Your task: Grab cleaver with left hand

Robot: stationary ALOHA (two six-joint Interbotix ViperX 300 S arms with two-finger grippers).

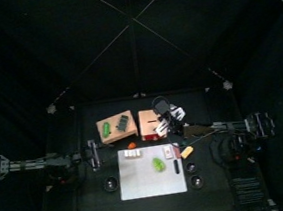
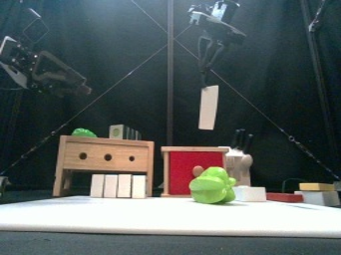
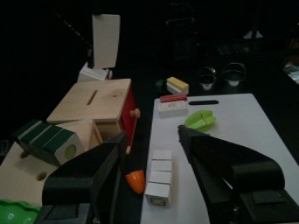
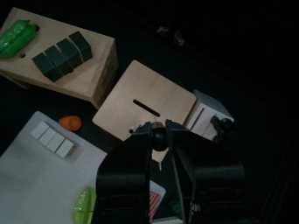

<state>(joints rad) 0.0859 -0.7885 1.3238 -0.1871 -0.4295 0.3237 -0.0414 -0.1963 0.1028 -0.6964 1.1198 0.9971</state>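
The cleaver [image 2: 208,107] hangs high above the table, its pale blade pointing down and its dark handle up. My right gripper [image 2: 206,33] is shut on that handle; in the right wrist view the jaws [image 4: 158,142] close on a thin dark piece above a wooden box. My left gripper [image 3: 155,145] stands wide open with nothing between its fingers. It is up at the left [image 2: 78,86], well apart from the cleaver. The left wrist view shows the cleaver blade [image 3: 107,39] far off behind the wooden boxes.
On the table stand a wooden box with holes [image 2: 104,157], a red-fronted box [image 2: 193,164], a knife block [image 2: 240,164], white blocks [image 2: 120,185] and a green toy [image 2: 210,186]. A white cutting board [image 3: 239,118] lies in front, with an orange piece [image 3: 136,180] beside it.
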